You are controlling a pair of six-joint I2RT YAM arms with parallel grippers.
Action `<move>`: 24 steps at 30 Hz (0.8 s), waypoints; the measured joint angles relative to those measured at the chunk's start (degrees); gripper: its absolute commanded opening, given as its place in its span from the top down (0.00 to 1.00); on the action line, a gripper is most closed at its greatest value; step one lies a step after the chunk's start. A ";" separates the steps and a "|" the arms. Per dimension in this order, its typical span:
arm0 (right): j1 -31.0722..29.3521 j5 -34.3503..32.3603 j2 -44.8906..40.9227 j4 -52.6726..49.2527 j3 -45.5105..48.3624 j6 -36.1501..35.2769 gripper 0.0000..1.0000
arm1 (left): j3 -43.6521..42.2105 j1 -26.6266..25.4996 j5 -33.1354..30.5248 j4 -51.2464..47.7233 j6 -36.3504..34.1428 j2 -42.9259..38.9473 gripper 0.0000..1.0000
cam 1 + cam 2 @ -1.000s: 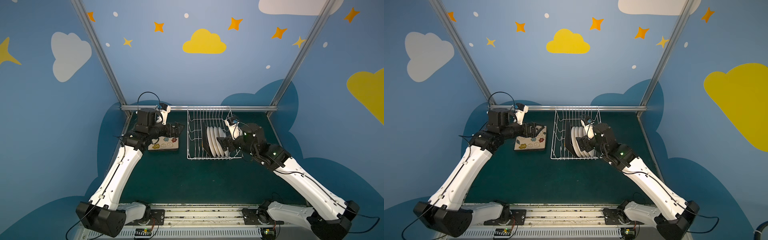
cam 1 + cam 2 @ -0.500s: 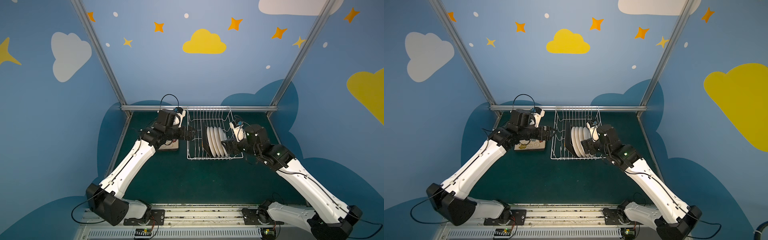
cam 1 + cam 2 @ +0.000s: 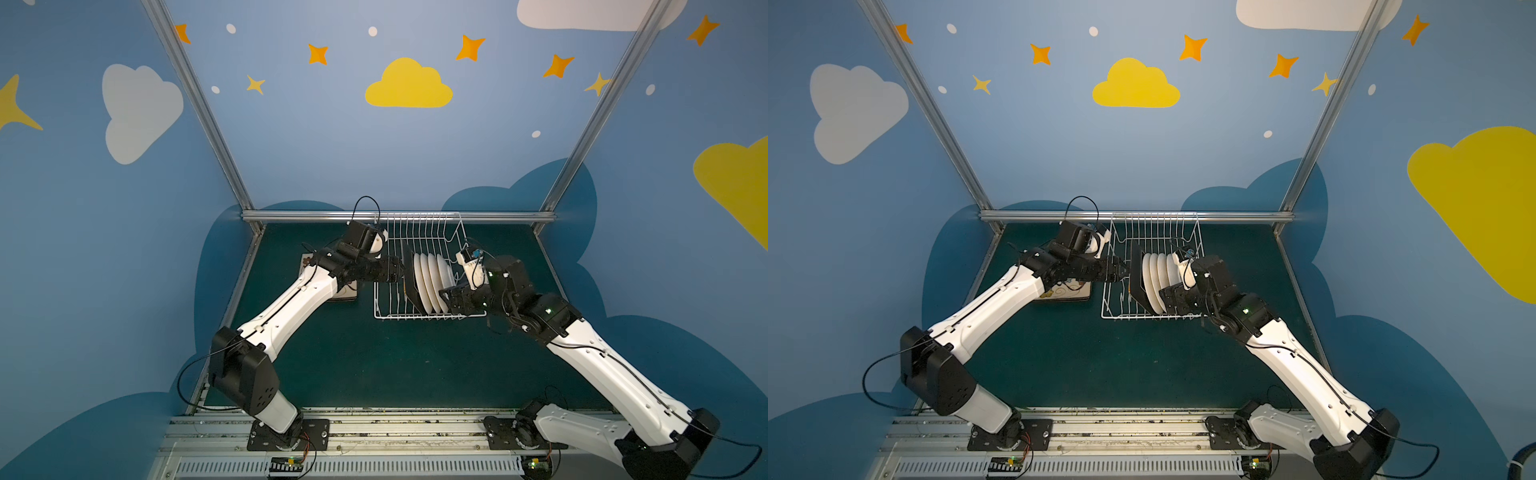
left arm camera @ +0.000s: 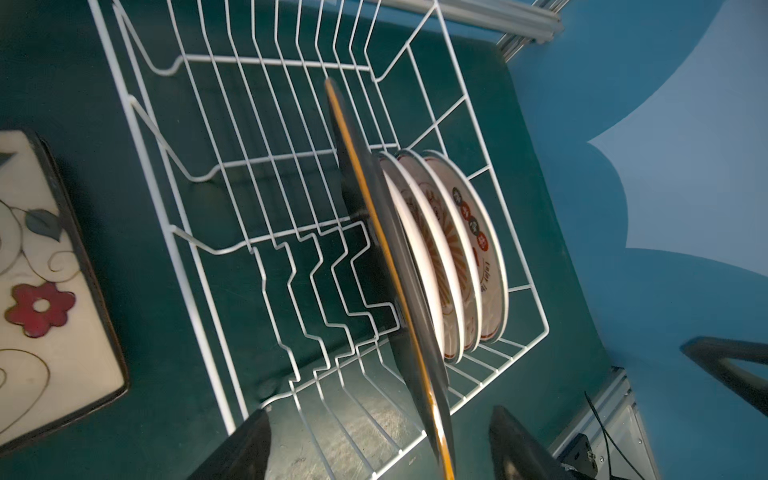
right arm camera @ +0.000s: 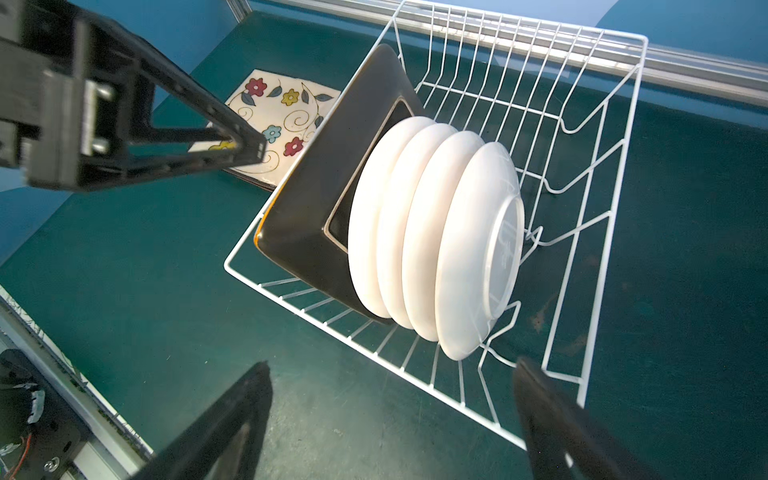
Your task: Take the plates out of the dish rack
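Straddling the upper rim of the black square plate [image 4: 415,353], the left jaws stand open, one finger [image 4: 245,449] on each side of it. The rim runs between them and, as far as the left wrist view shows, touches neither yet. This plate stands on edge in the dish rack [image 3: 415,318], seemingly with a straight side uppermost. Four round white plates [image 5: 415,224] are packed close on the far side of it from the left arm, also on edge between the tines. The right jaws gape wide and empty, low beside the outermost white plate, with nothing between them. Behind the left jaws, outside the rack, a cream flowered plate [image 5: 274,108] lies face up on the counter [image 3: 374,365]; whether another lies under it I cannot tell.

The square plate looks like glazed stoneware, so I judge it stiff, fairly heavy for its size, slick and liable to chip. The best hold is probably on the raised rim, with the pads flat against face and back, well down from the very edge so the weight does not swing it. It should come straight up along the tines, since pulling sideways could catch a wire or rock the white plates. Those look lighter and thinner, and their rims are equally smooth.
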State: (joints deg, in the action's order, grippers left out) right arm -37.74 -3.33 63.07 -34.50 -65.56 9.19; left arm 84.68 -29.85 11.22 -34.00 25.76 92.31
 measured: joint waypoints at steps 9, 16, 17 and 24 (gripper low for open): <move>0.07 -0.02 -0.74 0.81 0.24 0.07 0.10 | 4.72 -0.92 0.74 0.44 1.64 6.34 0.38; 0.46 -0.04 -1.18 0.79 0.28 0.02 0.10 | 5.73 -1.20 0.50 0.57 2.36 8.63 0.44; 0.55 -0.04 -1.18 0.79 0.28 0.02 0.10 | 5.77 -1.20 0.46 0.57 2.47 9.03 0.44; 0.90 -0.02 -1.18 0.79 0.35 0.02 0.10 | 7.63 -1.46 0.57 0.37 3.02 11.61 0.49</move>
State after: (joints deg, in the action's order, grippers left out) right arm -36.84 -3.36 61.89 -33.71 -65.21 9.21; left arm 92.31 -31.31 11.79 -33.63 28.77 103.92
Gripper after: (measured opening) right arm 0.900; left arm 0.523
